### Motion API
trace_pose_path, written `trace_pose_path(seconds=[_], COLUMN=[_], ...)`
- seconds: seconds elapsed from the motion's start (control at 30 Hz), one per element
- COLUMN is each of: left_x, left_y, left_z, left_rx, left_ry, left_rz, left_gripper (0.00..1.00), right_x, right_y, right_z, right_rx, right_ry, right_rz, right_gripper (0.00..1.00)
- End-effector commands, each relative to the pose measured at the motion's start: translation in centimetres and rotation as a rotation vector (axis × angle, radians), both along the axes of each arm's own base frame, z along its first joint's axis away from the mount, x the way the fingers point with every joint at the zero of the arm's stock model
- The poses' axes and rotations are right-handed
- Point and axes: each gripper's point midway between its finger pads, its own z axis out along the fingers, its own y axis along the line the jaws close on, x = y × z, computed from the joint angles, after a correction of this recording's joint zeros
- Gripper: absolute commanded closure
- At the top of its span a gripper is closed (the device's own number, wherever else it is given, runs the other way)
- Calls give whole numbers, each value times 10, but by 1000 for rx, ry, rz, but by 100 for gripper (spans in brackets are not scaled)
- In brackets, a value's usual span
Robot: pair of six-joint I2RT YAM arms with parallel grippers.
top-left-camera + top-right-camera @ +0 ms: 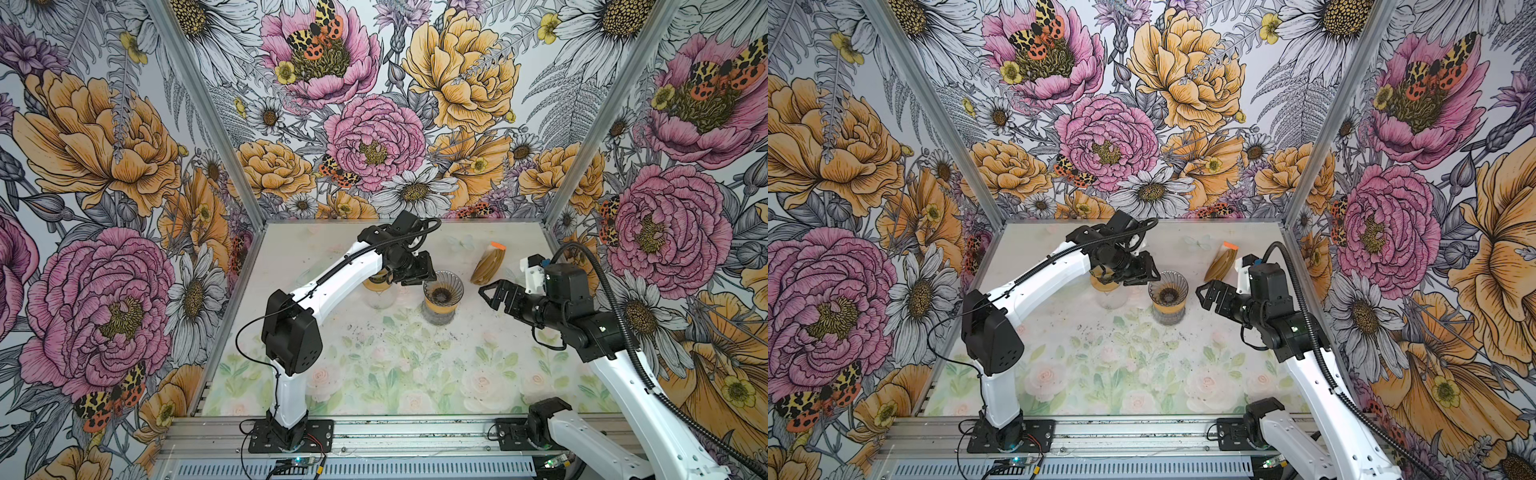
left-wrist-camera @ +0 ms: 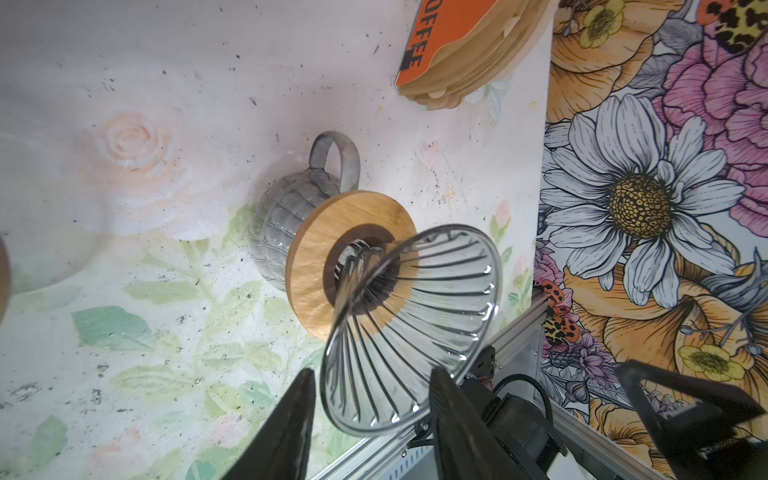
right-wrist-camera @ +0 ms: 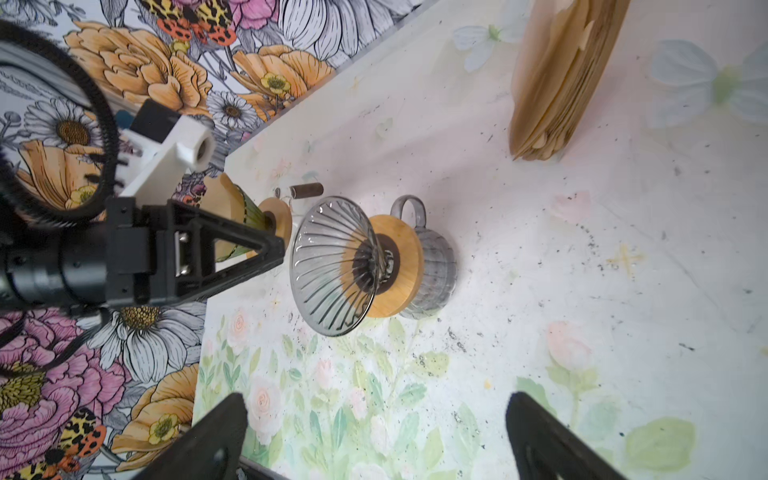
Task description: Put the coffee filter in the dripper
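The left hand [image 2: 372,370] is moving half open beside the rim of the empty dripper [image 1: 443,286], which could be knocked off its cup [image 2: 282,224]. The coffee filter stack [image 1: 487,266] is sitting on the counter [image 1: 374,374] behind, not being touched. The right hand [image 1: 489,297] is being held wide nearby, so several filters could be pinched together.

Both top views look steeply down from high above the table's [image 1: 374,374] front edge toward its back edge, covering the whole table. The left wrist view faces the dripper [image 2: 411,328] from very near. The right wrist view sees it from farther off. Both wrist views share the dripper and the filter stack [image 3: 561,83].
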Motion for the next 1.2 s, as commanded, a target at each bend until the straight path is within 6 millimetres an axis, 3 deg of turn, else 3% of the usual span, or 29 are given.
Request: trace_pose_path(seconds=[0.0, 0.13, 0.2, 0.23, 0.33, 0.43, 0.6, 0.77, 1.03, 1.17], left_x=[-7, -14, -18, -20, -30, -41, -44, -44, -28, -23], left_y=[4, 7, 10, 9, 7, 11, 24, 25, 20, 9], left_z=[58, 77, 84, 87, 104, 108, 88, 74, 43, 33], left_rx=[-58, -88, -115, -144, -274, -347, -344, -340, -340, -339], left_ry=[-192, -283, -328, -343, -401, -437, -377, -323, -167, -122], left_rz=[-29, -54, -47, -41, -43, -50, -11, 5, 78, 66], left_gripper=[49, 29, 7, 1, 1, 1, 1, 1, 1, 1], right_x=[16, 25, 31, 34, 42, 50, 52, 43, 48, 54], right_y=[-7, -18, -23, -25, -27, -25, 11, 42, 58, 54], right_z=[25, 31, 26, 24, 16, 14, 19, 4, -26, -40], right_rx=[-25, -89, -128, -133, -154, -163, -55, 37, 60, 44], right_ry=[-104, -138, -130, -122, -102, -103, -84, -11, 93, 137], right_rz=[-37, -74, -90, -100, -115, -96, 78, 249, 313, 279], right_gripper=[1, 1, 1, 1, 6, 9, 33, 43, 56, 63])
